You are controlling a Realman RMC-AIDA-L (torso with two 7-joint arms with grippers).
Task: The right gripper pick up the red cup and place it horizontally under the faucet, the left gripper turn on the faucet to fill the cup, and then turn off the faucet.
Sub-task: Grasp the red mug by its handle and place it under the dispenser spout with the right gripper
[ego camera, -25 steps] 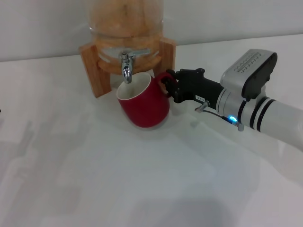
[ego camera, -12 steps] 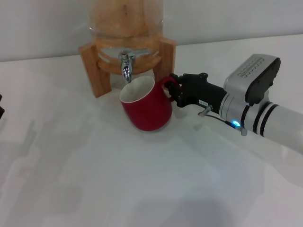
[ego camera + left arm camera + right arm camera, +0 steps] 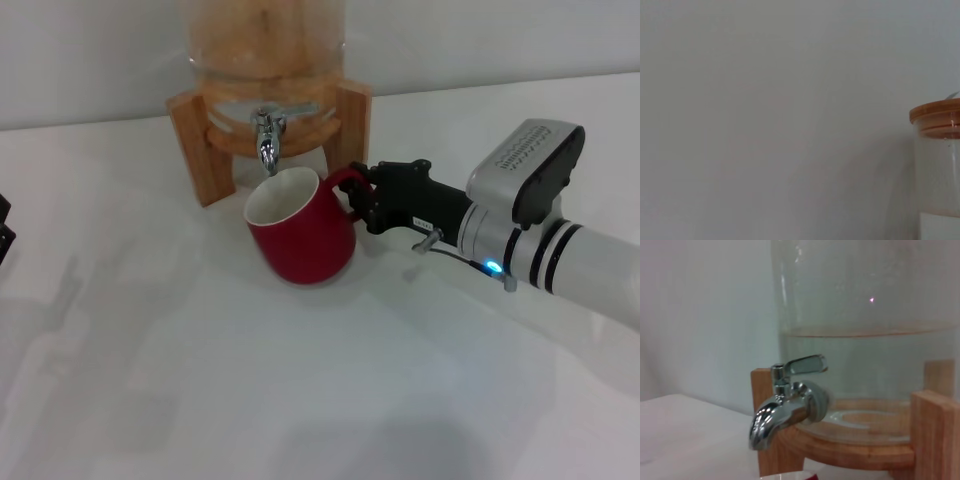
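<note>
My right gripper (image 3: 352, 190) is closed on the small loop handle of the red cup (image 3: 298, 228); my black fingers cover most of that handle, so only a red arc of it shows above them. The cup hangs tilted from my grip, its white mouth turned up and toward the faucet (image 3: 267, 140), with its lower side close to or on the white table (image 3: 300, 380); I cannot tell whether it touches. The rim sits just below and in front of the spout, with the spout's tip right over the far edge of the opening.

In my right wrist view the faucet (image 3: 785, 402) is close and clear, its lever handle lying level on top, but of the cup I get only a thin red and white sliver of rim (image 3: 790, 476) at the frame's edge. The dispenser's glass jar (image 3: 865, 340) holds clear liquid up to a visible line, and its wooden stand (image 3: 200, 135) is cut off in that view.

My left gripper (image 3: 4, 232) is only a dark scrap at the head view's edge, well apart from the cup; its fingers are not visible. Its wrist view shows a blank wall and part of a wooden-lidded jar (image 3: 936, 165).
</note>
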